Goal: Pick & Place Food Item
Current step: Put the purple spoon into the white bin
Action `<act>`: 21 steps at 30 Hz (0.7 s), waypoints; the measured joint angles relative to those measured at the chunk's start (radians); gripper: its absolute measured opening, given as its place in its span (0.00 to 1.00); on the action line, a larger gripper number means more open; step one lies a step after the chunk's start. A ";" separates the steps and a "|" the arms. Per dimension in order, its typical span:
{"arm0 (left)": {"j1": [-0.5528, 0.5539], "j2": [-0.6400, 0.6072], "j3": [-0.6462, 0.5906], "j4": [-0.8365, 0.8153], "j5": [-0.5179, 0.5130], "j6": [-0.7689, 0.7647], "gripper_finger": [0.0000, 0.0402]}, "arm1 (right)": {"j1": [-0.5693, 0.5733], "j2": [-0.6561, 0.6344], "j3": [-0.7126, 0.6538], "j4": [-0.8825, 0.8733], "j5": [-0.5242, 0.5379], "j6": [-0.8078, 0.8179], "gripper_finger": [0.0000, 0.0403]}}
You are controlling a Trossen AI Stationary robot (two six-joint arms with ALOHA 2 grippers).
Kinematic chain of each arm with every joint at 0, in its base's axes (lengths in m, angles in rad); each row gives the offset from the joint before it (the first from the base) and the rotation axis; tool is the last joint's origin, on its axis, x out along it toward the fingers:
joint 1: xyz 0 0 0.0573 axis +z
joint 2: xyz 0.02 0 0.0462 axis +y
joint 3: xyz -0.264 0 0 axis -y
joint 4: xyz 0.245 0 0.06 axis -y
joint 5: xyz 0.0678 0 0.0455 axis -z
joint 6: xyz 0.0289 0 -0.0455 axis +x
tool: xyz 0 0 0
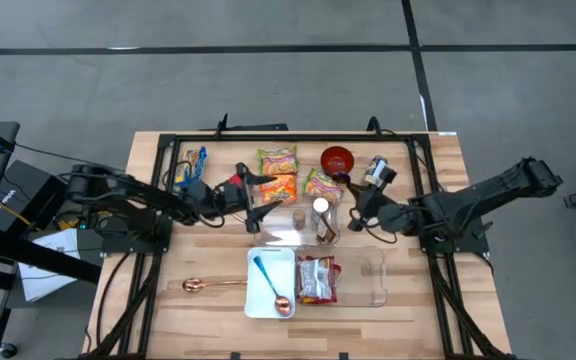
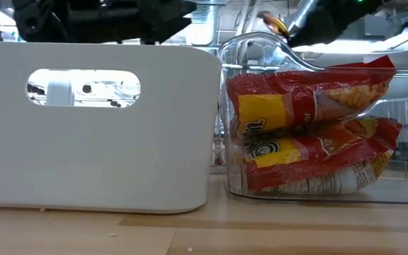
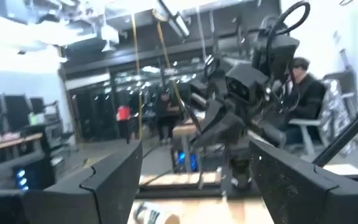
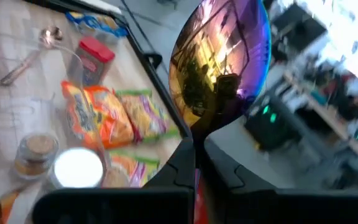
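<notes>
Nearest you, the white bin [image 1: 252, 268] with one spoon in it and the clear bin [image 1: 373, 282] sit side by side at the front edge. Two red snack packets [image 1: 317, 279] already lie in the clear bin. They fill that bin well up the wall, so a third item dropped on top may perch there or slide out over the rim.

Just behind the bins, your right gripper [image 4: 196, 155] is clenched on the neck of a shiny spoon [image 4: 219, 62], bowl pointing up and away. That is a utensil, not food. If you carry on to a bin with it, you place the wrong thing. If you reach for a packet with it in the grip, the spoon's bowl may sweep into the small jar [image 1: 320, 210] standing close by and tip it.

Your left gripper [image 3: 194, 149] hangs above the table with its fingers spread and nothing between them. It faces the right arm, and the two tools are near each other over the middle of the table. Any move inward by either arm risks a knock.

Farther back, the noodle packets [image 1: 278, 160] lie flat in a tight cluster beside a red bowl [image 1: 337, 158]. These look like the food yet to be moved. They touch or overlap, so a careless pinch could lift two at once or only crumple the slippery wrapper and lose it on the way.
</notes>
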 joint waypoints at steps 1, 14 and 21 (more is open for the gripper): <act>0.000 0.021 0.012 0.013 0.016 -0.003 0.71 | 0.004 0.016 0.000 0.048 0.000 -0.049 0.00; -0.042 0.111 0.103 0.013 0.036 -0.023 0.71 | 0.011 0.213 0.000 0.537 -0.010 -0.447 0.00; -0.056 0.109 0.103 0.012 0.035 -0.024 0.71 | -0.003 0.326 0.000 0.787 -0.102 -0.600 0.00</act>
